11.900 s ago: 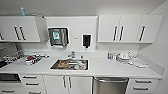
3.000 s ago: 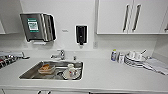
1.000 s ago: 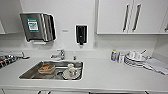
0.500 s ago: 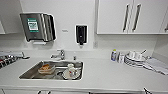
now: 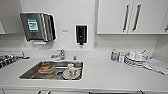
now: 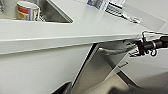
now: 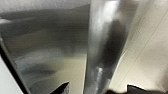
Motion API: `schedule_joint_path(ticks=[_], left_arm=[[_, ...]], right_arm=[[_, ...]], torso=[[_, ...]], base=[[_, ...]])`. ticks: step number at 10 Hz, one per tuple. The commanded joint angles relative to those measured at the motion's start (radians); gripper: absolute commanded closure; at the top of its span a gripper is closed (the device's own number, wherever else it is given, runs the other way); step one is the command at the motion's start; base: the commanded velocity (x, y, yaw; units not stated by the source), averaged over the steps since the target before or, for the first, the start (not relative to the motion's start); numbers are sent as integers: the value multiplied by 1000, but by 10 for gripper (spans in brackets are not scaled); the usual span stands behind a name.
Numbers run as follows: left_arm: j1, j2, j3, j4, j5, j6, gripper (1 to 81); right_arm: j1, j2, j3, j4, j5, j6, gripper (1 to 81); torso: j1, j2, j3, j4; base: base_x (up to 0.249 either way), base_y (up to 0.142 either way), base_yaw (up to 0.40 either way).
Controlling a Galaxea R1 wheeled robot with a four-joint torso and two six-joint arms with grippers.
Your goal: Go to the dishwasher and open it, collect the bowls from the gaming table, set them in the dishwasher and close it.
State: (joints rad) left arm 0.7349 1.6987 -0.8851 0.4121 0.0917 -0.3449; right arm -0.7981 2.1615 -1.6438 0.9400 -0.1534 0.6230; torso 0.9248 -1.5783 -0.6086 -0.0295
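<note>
The dishwasher (image 6: 100,67) sits under the white counter, its brushed steel front close in the left wrist view. In the right wrist view that steel front (image 7: 45,50) is very near, and its bar handle (image 7: 102,50) runs between the two dark fingertips of my right gripper (image 7: 97,88), which stands open around it. The left wrist view shows that right gripper (image 6: 147,46) as a dark jointed piece by the dishwasher's top edge. My left gripper (image 6: 100,88) hangs open in front of the dishwasher with nothing in it. The gaming table and the bowls are out of view.
A steel sink (image 5: 30,72) set in the counter (image 5: 105,75) holds a mug (image 5: 71,70) and other dishes. Stacked plates (image 5: 133,60) and a small bottle (image 5: 114,55) stand at the right. On the wall are a towel dispenser (image 5: 37,27), a soap dispenser (image 5: 81,33) and white cabinets (image 5: 130,16).
Since the oldest frame the camera has come close to the counter and sink. Over the last three seconds the head view has stayed the same.
</note>
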Motion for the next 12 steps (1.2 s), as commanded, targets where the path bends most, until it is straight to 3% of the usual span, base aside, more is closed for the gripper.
schedule_joint_path(ticks=[1, 6, 10, 12], left_arm=[[-90, -27, 17, 11, 3, 0, 10], [-84, -5, 6, 11, 3, 0, 10], [-84, 7, -9, 4, 2, -2, 10], [-84, 9, -9, 4, 2, 0, 10]], right_arm=[[99, -21, -20, 22, -58, 4, 10], [46, -56, -22, 2, -63, 1, 10], [18, -118, 10, -50, -87, -2, 10], [-11, -104, -10, -70, -95, -2, 10]], torso=[[0, 0, 0, 0], [0, 0, 0, 0], [0, 0, 0, 0], [0, 0, 0, 0]], base=[[0, 0, 0], [0, 0, 0], [0, 0, 0], [0, 0, 0]])
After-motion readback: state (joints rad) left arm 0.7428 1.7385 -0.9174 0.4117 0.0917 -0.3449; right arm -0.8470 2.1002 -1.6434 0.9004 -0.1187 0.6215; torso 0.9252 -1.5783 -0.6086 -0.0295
